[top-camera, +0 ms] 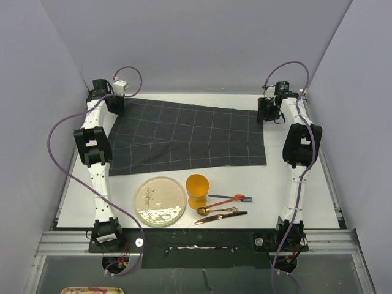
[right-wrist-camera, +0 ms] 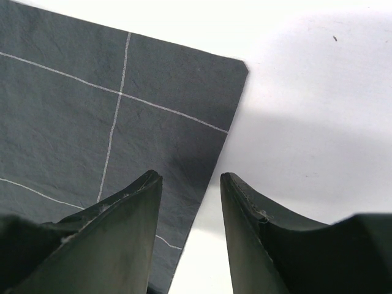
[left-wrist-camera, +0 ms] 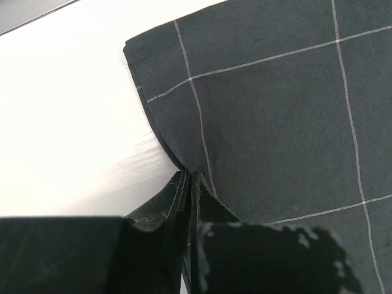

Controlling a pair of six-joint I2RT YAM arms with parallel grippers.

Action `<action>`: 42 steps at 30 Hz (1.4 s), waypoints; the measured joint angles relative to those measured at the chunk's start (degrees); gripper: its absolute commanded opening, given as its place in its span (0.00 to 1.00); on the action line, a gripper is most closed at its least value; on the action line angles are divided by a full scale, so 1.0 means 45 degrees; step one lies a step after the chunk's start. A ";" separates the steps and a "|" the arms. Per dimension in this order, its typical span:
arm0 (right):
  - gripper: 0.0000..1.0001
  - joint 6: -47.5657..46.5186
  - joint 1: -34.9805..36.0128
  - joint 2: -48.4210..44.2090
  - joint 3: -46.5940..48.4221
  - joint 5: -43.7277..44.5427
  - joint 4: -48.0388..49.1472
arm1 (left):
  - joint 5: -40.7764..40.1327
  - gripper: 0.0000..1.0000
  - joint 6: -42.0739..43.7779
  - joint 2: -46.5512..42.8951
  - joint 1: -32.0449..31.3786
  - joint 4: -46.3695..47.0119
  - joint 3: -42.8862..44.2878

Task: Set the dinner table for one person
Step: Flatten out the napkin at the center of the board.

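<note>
With left gripper [left-wrist-camera: 188, 179], clamping tight on the far-left corner of the grid cloth [left-wrist-camera: 275, 122]; with right gripper [right-wrist-camera: 191, 180], hovering jaws apart astride its far-right edge, over the white dinner table [right-wrist-camera: 318, 92] underneath. Risking a missed pinch, then a one-sided tug skewing the cloth.

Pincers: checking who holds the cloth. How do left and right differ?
The left pincer is shut, pinching the cloth's edge; the right pincer stands open astride its edge, clamping nothing. The left is near the far left corner, the right near the far right. Both hang over the cloth.
</note>
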 measured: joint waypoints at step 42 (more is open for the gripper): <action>0.35 0.0044 0.0010 0.0340 0.0146 0.0393 -0.0306 | -0.0515 0.00 0.0573 -0.0121 -0.0228 0.0160 -0.0219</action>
